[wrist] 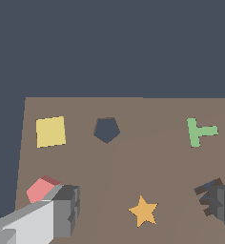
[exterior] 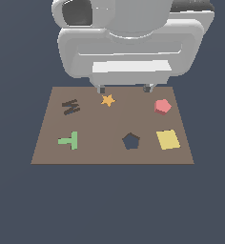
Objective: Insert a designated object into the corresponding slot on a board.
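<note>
Gaping hand (wrist: pixel 143 205) above board (wrist: pixel 157 167), empty

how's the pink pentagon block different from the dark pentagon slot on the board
The pink-red pentagon block is a raised solid piece with visible side faces; the pentagon slot is a dark navy cutout sunk into the board. The block sits farther toward the exterior view's right and nearer the robot than the slot. Both are pentagons of similar size.

The brown board (exterior: pixel 112 157) looks matt and smooth like flat card, the pink-red pentagon block (exterior: pixel 162 106) matt plastic, and the arm's white housing (exterior: pixel 128 47) softly glossy.
</note>
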You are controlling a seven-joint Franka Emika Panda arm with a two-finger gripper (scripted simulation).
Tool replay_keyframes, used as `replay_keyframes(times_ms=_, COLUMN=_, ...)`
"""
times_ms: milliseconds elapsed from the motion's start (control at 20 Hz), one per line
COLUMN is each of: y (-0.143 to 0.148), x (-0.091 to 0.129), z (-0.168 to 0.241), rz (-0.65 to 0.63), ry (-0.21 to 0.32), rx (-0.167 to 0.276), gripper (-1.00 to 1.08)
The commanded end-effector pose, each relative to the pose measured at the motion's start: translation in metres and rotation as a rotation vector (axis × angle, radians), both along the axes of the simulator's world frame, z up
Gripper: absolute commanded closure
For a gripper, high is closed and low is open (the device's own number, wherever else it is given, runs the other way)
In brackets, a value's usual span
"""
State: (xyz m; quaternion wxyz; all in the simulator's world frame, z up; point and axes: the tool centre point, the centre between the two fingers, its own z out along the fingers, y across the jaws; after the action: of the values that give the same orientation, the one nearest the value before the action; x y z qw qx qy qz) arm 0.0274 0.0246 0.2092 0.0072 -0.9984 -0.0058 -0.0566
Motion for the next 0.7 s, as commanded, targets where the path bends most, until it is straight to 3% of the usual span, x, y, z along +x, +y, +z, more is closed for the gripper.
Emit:
replay_keyframes(times_ms=0, y=0.000, x=0.000, z=0.000, rz=0.000, ry=0.000, rx=0.000, gripper=-0.92)
replay_keyframes(times_ms=350, y=0.011, x=-0.006, z=-0.012, rz=-0.010, ry=0.008, rx=-0.001, gripper=-0.92)
replay_keyframes(times_ms=650, y=0.038, x=-0.020, z=-0.040, rz=-0.034, ry=0.028, rx=-0.002, gripper=-0.92)
